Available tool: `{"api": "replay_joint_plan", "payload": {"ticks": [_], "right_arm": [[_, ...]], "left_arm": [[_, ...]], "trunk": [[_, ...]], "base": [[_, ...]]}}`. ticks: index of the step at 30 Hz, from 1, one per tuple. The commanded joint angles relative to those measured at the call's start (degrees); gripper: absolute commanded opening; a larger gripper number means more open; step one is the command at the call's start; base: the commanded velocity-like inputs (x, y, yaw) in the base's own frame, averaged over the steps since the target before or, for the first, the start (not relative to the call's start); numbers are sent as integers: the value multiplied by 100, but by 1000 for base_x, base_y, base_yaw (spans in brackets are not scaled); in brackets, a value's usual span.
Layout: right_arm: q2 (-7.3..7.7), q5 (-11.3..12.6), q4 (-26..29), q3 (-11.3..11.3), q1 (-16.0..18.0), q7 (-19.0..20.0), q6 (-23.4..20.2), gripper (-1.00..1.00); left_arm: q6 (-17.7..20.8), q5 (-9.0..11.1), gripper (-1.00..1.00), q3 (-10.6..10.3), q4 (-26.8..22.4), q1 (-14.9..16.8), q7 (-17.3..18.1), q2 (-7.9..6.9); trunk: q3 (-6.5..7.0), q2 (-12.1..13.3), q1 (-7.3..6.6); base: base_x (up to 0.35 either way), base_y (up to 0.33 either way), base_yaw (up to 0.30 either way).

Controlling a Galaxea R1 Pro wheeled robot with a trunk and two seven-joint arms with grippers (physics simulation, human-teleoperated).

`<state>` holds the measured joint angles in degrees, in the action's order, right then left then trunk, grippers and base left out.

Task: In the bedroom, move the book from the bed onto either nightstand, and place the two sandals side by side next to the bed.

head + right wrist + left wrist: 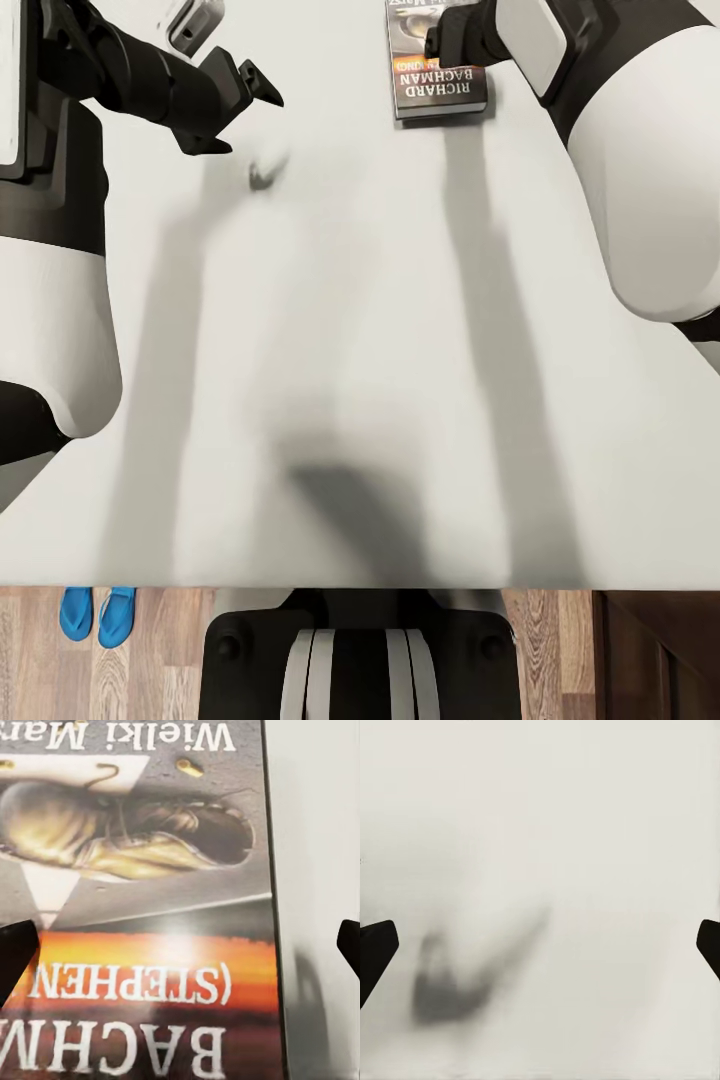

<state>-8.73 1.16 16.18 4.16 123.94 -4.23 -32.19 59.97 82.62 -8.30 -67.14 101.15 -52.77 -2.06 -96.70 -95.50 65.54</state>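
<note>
Book (438, 85) count stands at one: we see a single paperback lying flat on the light grey mattress of the bed (360, 350), at the far side of the head view, with "RICHARD BACHMAN" legible on its cover. Our right gripper (432, 42) hangs directly over its right side, and the right wrist view shows what the head view cannot: the cover (135, 892) close up, with a golden figure, an orange band and white lettering, framed by two dark fingertips (15, 960) spread wide apart. Our left gripper (262, 85) hovers above bare mattress (555, 832), its fingertips likewise spread. Two blue sandals (97, 614) lie side by side on the wooden floor (150, 660) by the bed's near edge.
</note>
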Motion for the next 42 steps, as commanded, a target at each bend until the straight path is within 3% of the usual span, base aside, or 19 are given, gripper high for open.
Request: {"api": "replay_joint_plan", "payload": {"ticks": [1, 13, 35, 42], "right_arm": [[2, 33, -332, 51, -2, -20, -33, 100], [16, 33, -333, 57, -2, -17, -33, 100], [29, 49, -293, 39, 69, -9, -49, 100], [29, 64, -262, 33, 257, -5, -69, 100]], "left_arm": [[3, 54, 100, -12, -4, 4, -58, -5], [3, 54, 100, -3, -2, -4, -58, -5], [3, 61, 100, -5, -10, -68, -58, -5], [3, 61, 100, -11, -10, -69, -58, -5]], "trunk": [[-3, -1, -1], [-3, -1, -1], [-3, -1, -1], [-3, -1, -1]], "base": [[-170, -29, 0], [-171, -27, 0], [-14, -2, 0], [0, 0, 0]]}}
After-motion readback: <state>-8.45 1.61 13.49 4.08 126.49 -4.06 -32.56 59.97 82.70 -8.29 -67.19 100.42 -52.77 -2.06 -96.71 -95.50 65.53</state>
